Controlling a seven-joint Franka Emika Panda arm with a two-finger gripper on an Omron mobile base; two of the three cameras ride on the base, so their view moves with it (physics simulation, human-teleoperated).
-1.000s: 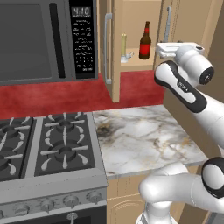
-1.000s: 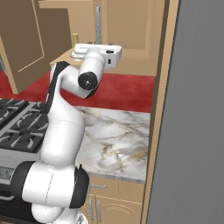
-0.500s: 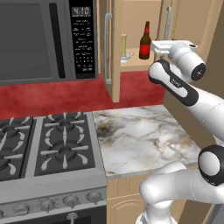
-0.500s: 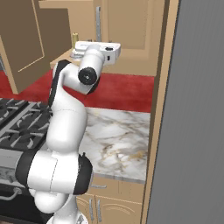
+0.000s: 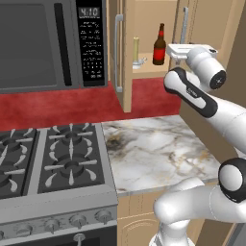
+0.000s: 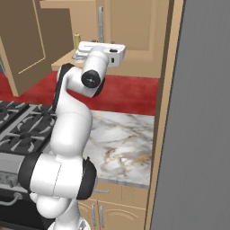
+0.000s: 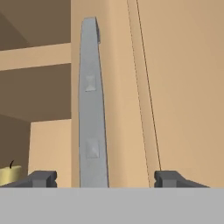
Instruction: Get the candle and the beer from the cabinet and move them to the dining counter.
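Gripper [image 7: 105, 179] being held with jaws apart, straddling door handle [image 7: 92, 109], nothing clamped. Beer [image 5: 159, 45] and candle [image 5: 136, 49] standing on cabinet [image 5: 144, 21] shelf, beer near right edge. Handle being centred between fingers before closing; pull best kept level.

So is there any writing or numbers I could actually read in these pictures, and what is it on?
"4:10": clock display at the top of the microwave's control panel, as best it reads.
Microwave keypad below it: rows of button labels, too small to read.
Red label on the beer: blurred, no words legible.
Stove knobs: no readable marks.
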